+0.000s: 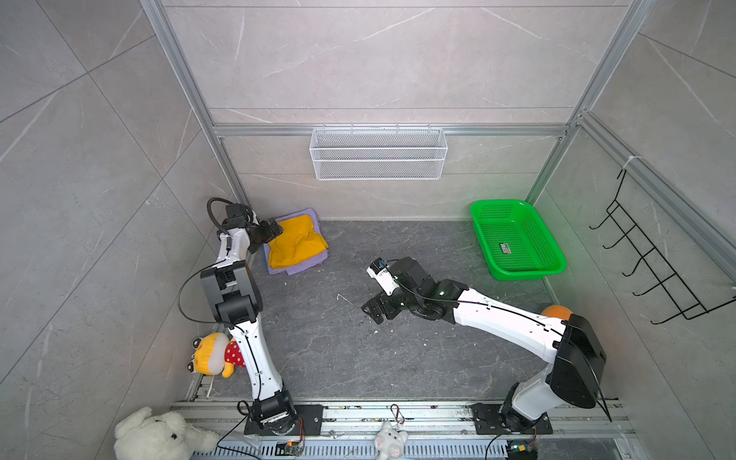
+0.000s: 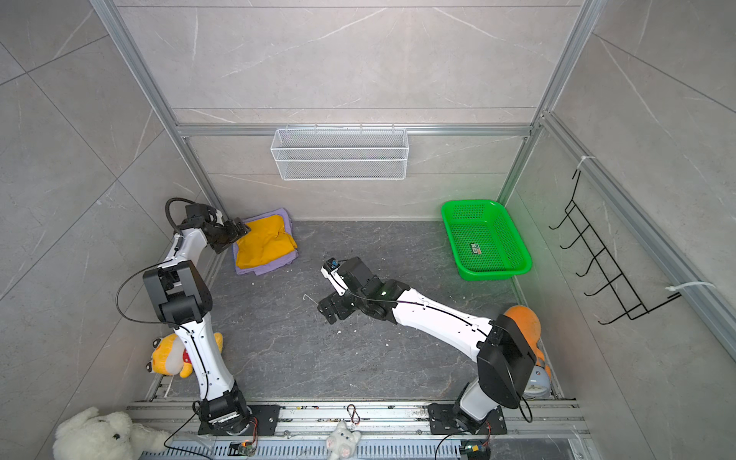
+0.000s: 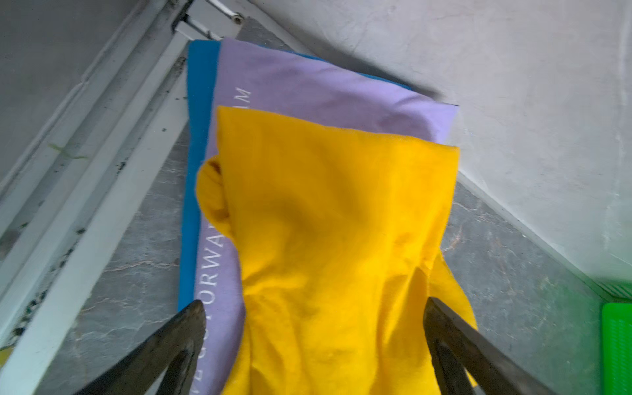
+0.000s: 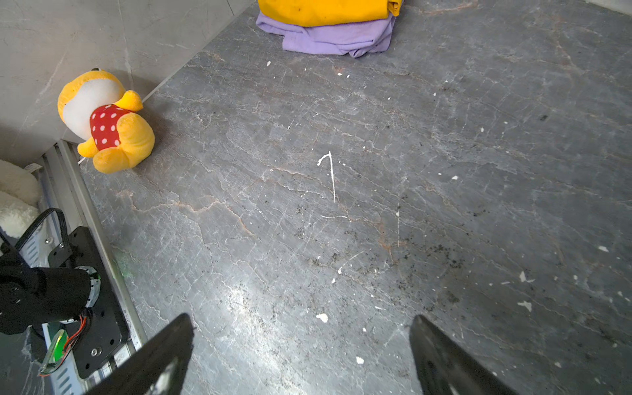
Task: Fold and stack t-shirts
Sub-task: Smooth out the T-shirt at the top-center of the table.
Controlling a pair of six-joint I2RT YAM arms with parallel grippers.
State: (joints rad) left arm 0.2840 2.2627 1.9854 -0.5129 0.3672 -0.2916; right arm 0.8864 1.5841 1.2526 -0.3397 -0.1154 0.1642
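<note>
Three folded t-shirts lie stacked in the far left corner of the floor. The yellow t-shirt point(image 1: 296, 243) point(image 2: 265, 245) point(image 3: 335, 222) point(image 4: 325, 10) is on top and a bit rumpled. Under it is the purple t-shirt point(image 1: 298, 267) point(image 2: 263, 269) point(image 3: 307, 82) point(image 4: 335, 37) with white lettering. The blue t-shirt point(image 3: 200, 136) shows only as an edge at the bottom. My left gripper point(image 1: 274, 230) point(image 2: 240, 231) point(image 3: 314, 304) hovers open over the stack's left edge, its jaws wide apart above the yellow cloth. My right gripper point(image 1: 372, 311) point(image 2: 327, 311) point(image 4: 302, 319) is open and empty over the bare mid-floor.
A green basket point(image 1: 525, 275) point(image 2: 494, 275) stands empty at the far right. A white wire basket point(image 1: 378, 153) hangs on the back wall, black hooks point(image 1: 653, 259) on the right wall. A yellow plush toy point(image 1: 213, 354) point(image 4: 106, 119) lies by the left arm, an orange plush point(image 2: 521, 318) behind the right arm.
</note>
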